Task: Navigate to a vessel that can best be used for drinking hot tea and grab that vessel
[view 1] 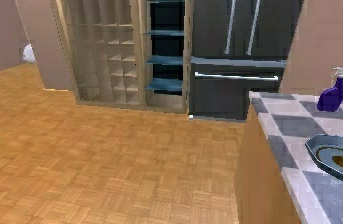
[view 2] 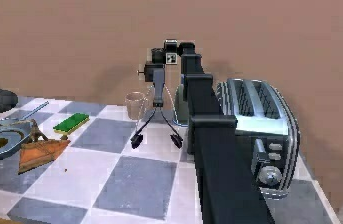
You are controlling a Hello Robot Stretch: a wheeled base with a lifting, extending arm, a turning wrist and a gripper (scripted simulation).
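One step in hand: reaching for pale translucent cup-shaped glass vessel [view 2: 136,103] standing on grey-and-white checkered tile bench [view 2: 109,185] near wall [view 2: 279,40] | tool [view 2: 157,144] hanging just beside vessel, toward arm side view's right; fingers open, not grasping anything | likely best: aiming fingers [view 2: 142,128] around vessel's mid-height, easing in slowly, steering clear of chrome slotted toaster [view 2: 259,125]

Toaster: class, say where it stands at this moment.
In the arm side view's right half, the toaster stands on the checkered counter, just right of the dark arm.
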